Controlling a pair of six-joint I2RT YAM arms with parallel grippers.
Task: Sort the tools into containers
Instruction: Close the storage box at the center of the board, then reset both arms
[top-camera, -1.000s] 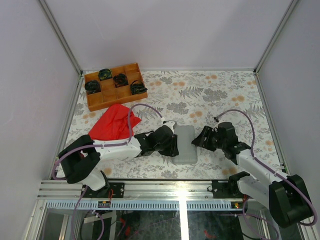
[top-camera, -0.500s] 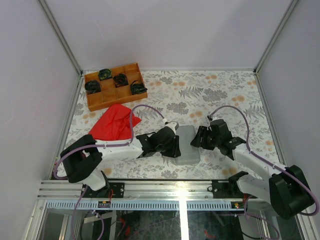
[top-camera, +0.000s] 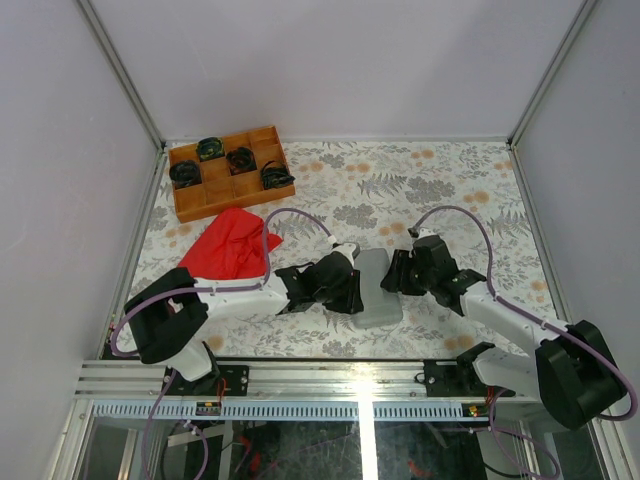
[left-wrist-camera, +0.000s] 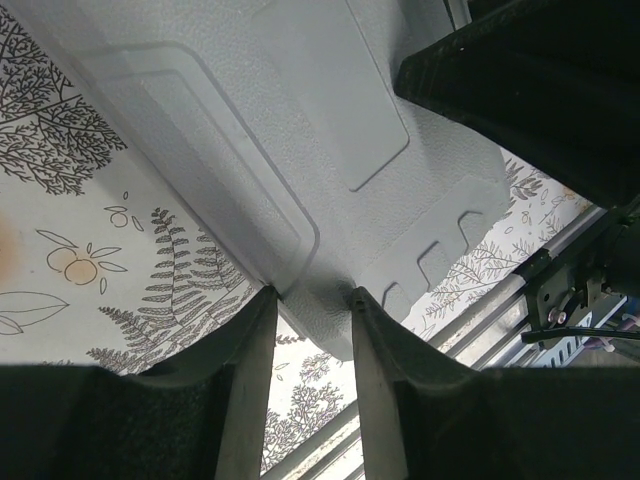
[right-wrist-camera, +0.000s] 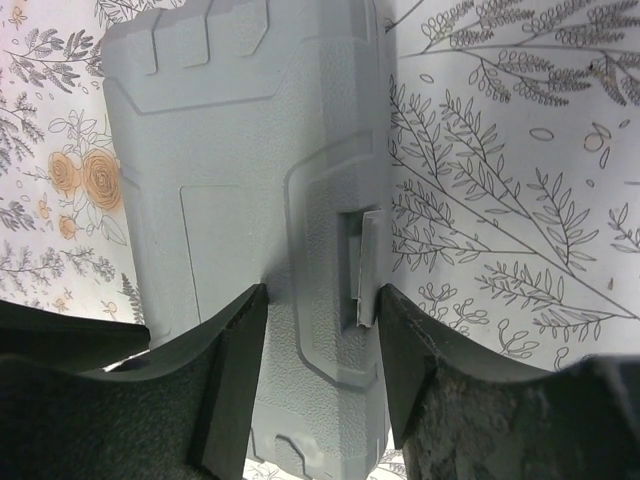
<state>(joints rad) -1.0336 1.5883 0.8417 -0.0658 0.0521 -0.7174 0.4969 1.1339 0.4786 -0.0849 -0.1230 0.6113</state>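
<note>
**Top view.** Re right gripper (top-camera: 398, 275): swung in from the right over the last second, now up against the right long edge of the grey case (top-camera: 376, 295). Re left gripper (top-camera: 352, 292): crept slightly rightward, parked at the case's left edge. Re the case itself: lies flat and shut on the floral table cover (top-camera: 450, 190), near the arm bases, sandwiched between both grippers. Long axis roughly near-to-far, a touch more skewed than a second ago. Far left: wooden tray (top-camera: 232, 207) holding black coiled bundles (top-camera: 241, 158), with red cloth (top-camera: 228, 248) just in front, all unchanged.

**Left wrist.** Shows textured grey shell with a moulded panel outline and small notches at the rim. Any lettering too faint to read. Brackets the case's rim corner with fingers (left-wrist-camera: 250, 380), jaws partly closed. Cannot tell whether clamped or merely straddling.

**Right wrist.** Looks straight down the case's long axis, running away from the camera. Straddles the latch-side band with fingers (right-wrist-camera: 235, 380), small latch tab (right-wrist-camera: 362, 265) just inside one of them. Jaws roughly half apart. Cannot tell if actually gripping.
</note>
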